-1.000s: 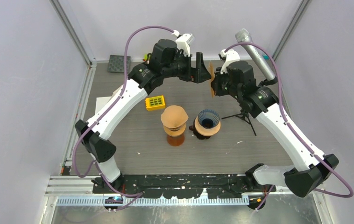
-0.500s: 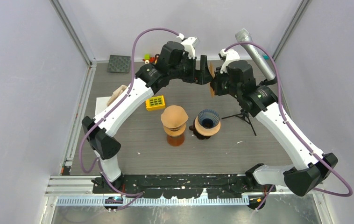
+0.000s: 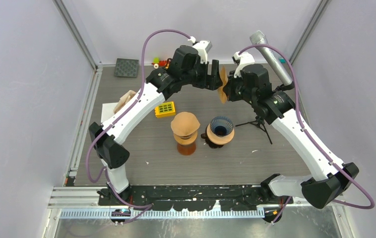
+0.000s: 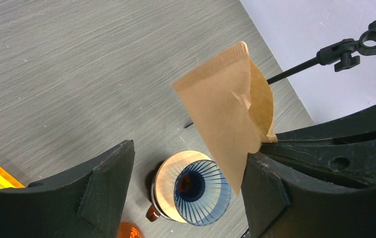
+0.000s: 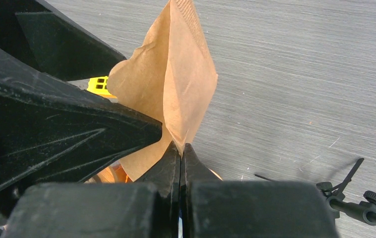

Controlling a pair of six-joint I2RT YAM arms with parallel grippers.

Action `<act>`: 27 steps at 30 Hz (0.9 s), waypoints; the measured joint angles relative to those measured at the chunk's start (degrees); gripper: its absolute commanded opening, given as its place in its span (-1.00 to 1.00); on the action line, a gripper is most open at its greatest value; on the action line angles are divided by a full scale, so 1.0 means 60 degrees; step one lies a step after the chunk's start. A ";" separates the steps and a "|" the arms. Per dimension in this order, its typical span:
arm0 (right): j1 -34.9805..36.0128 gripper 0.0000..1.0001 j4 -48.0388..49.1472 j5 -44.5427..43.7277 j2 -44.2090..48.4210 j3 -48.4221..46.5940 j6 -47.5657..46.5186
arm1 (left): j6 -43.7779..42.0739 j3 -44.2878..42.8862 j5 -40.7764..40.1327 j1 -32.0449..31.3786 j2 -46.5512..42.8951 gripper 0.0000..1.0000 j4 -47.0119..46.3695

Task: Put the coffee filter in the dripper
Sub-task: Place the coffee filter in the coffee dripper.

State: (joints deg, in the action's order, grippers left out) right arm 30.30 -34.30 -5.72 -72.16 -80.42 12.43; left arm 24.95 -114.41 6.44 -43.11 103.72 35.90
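The brown paper coffee filter [image 3: 222, 84] hangs in the air at the back centre, pinched by its edge in my shut right gripper [image 5: 181, 148]. In the right wrist view the coffee filter [image 5: 176, 84] fans upward from the fingertips. My left gripper [image 4: 188, 153] is open and straddles the filter [image 4: 230, 109], which hangs close to its right finger [image 4: 263, 191]. The dripper [image 3: 220, 128], a blue ribbed cone on a wooden collar over a brown mug, stands on the table below; in the left wrist view the dripper [image 4: 202, 191] shows between the fingers.
A brown paper filter on an orange-brown cup [image 3: 185, 130] stands left of the dripper. A yellow block [image 3: 165, 109] lies behind it. A small tripod [image 3: 259, 124] with a grey microphone [image 3: 270, 57] stands at the right. A black pad [image 3: 126, 67] lies back left.
My left arm has come down a little, keeping its open fingers by the filter, and they have narrowed slightly. The right gripper has kept the filter in nearly the same place.
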 measured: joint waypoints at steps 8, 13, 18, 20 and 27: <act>0.0000 -1.00 0.0000 -0.0033 0.0000 0.0000 -0.0004 | -0.0142 0.0000 -0.0142 0.0000 0.0000 0.06 0.0004; 0.0000 -0.99 0.0000 -0.0036 0.0000 0.0000 -0.0007 | -0.0142 0.0000 -0.0055 -0.0011 0.0000 -0.09 0.0000; 0.0004 -0.99 0.0000 -0.0047 0.0000 0.0000 -0.0033 | -0.0142 0.0000 0.0062 -0.0106 0.0018 -0.15 -0.0004; 0.0007 -0.99 0.0000 -0.0076 0.0000 0.0000 -0.0044 | -0.0146 0.0000 0.0098 -0.0149 0.0036 -0.20 -0.0004; 0.0022 -0.99 0.0004 -0.0175 0.0000 0.0000 -0.0087 | -0.0248 0.0004 0.0142 -0.0310 0.0073 -0.71 -0.0004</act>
State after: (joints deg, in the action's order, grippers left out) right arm 30.44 -34.28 -6.76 -72.16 -80.42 11.90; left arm 23.46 -114.39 7.29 -44.97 104.16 35.88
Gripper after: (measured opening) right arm 0.019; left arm 0.249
